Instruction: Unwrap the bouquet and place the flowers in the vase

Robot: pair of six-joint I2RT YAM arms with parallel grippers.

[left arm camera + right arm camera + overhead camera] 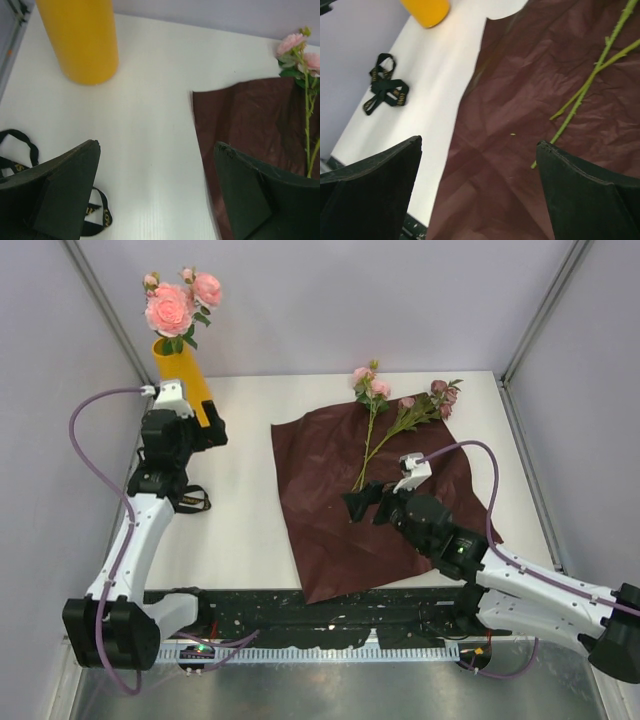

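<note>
Now both hands are open and empty, with the flowers split between vase and paper.

The right hand (pixel 479 142) hangs over the middle of the dark red paper (pixel 340 540), fingers spread wide with nothing between them, close to the cut ends of two flower stems (pixel 372 435). The stems lie on the paper's far half, their pink and mauve blooms at or just past its far edge. The left hand (pixel 156 145), equally wide apart and holding nothing, sits off the paper's left edge above the white surface (pixel 240 530). The yellow-orange vase (pixel 183 368) stands upright beyond the paper's far left corner with pink roses (pixel 172 308) in it. A black ribbon (pixel 384 90) lies crumpled left of the paper.
</note>
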